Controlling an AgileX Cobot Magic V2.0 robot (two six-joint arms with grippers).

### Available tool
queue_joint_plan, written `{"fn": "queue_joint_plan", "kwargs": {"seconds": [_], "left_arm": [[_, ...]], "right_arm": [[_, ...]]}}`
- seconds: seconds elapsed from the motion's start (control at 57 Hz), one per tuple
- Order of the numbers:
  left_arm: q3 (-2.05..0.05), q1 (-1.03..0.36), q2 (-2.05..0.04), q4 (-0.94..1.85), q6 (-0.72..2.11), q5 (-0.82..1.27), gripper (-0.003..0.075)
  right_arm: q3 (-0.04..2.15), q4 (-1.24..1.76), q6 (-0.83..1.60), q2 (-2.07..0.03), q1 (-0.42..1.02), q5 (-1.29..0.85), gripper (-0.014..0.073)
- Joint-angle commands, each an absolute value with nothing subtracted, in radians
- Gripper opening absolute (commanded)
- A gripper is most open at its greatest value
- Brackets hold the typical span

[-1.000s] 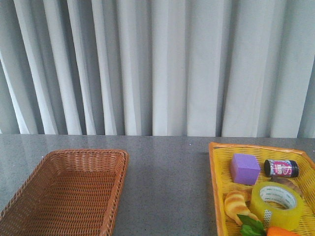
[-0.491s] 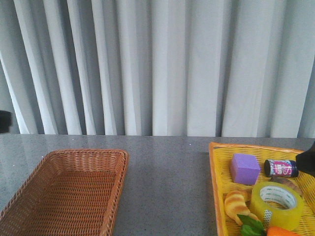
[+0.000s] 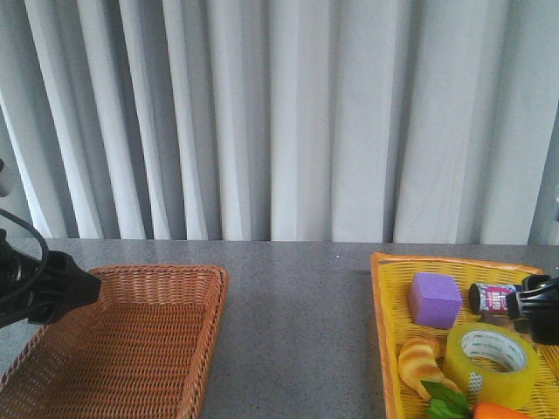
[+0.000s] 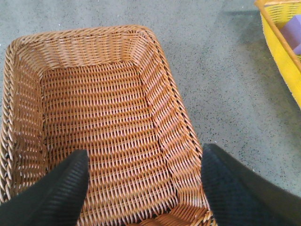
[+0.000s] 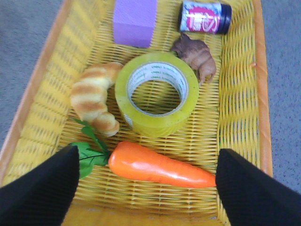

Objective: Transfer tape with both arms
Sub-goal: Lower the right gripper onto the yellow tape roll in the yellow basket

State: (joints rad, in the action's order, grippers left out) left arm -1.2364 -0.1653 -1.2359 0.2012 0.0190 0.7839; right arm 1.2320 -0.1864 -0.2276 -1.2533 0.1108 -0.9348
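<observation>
Beyond right gripper point(image 5: 146, 188), untouched: tape point(image 5: 156, 93).

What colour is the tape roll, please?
Translucent yellow with a white printed core; clearest in the right wrist view.

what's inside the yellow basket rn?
Yellow basket holds the tape, croissant, carrot, purple block, small jar, and a brown piece. The near corners are covered by the gripper fingers.

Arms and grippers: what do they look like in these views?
Both are black. The left arm is a blunt dark link with a looping black cable. The right arm shows a knobbly black end. Wrist views show wide, finely ribbed black fingers. No lettering is visible.
</observation>
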Motion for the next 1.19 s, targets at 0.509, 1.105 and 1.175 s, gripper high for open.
{"fn": "queue_joint_plan", "kwargs": {"seconds": [0.509, 1.105, 1.175], "left_arm": [[-1.268, -0.172, -1.22, 0.204, 0.02, 0.738, 0.0504], [-1.268, -0.172, -1.22, 0.181, 0.021, 0.738, 0.0504], [-1.268, -0.172, -1.22, 0.181, 0.021, 0.735, 0.0504]], "right_arm": [[1.511, -0.259, -0.281, -1.634, 0.013, -0.904, 0.0572], [1.531, -0.192, -0.234, -1.799, -0.064, -0.88, 0.0515], [1.531, -0.191, -0.21, -1.813, -0.065, -0.88, 0.0515]]}}
